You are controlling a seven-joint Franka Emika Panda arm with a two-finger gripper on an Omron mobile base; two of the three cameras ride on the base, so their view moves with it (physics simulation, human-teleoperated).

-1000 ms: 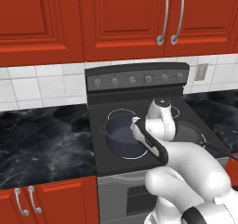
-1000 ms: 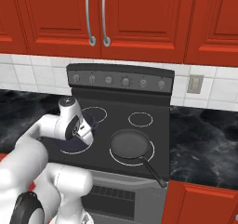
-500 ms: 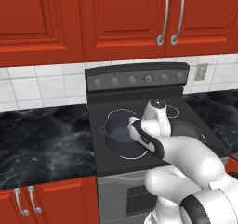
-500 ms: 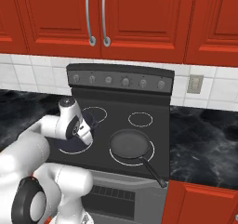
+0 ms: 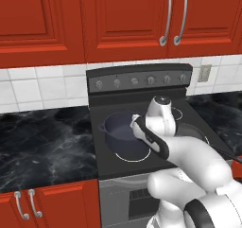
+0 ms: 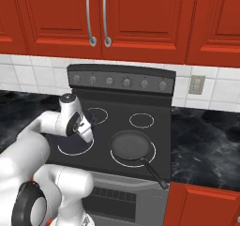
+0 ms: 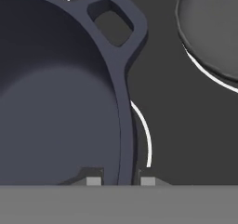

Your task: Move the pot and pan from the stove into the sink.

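pot upright just above front-left burner of stove, mouth up; loop handles stick out left + right along stove width; gripper clamped on pot rim, one finger inside wall, other outside, just below right loop in hand view; pan on front-right burner, near pot, not touching; long handle points front-right, tip past stove front edge; black counter both sides; back burners bare
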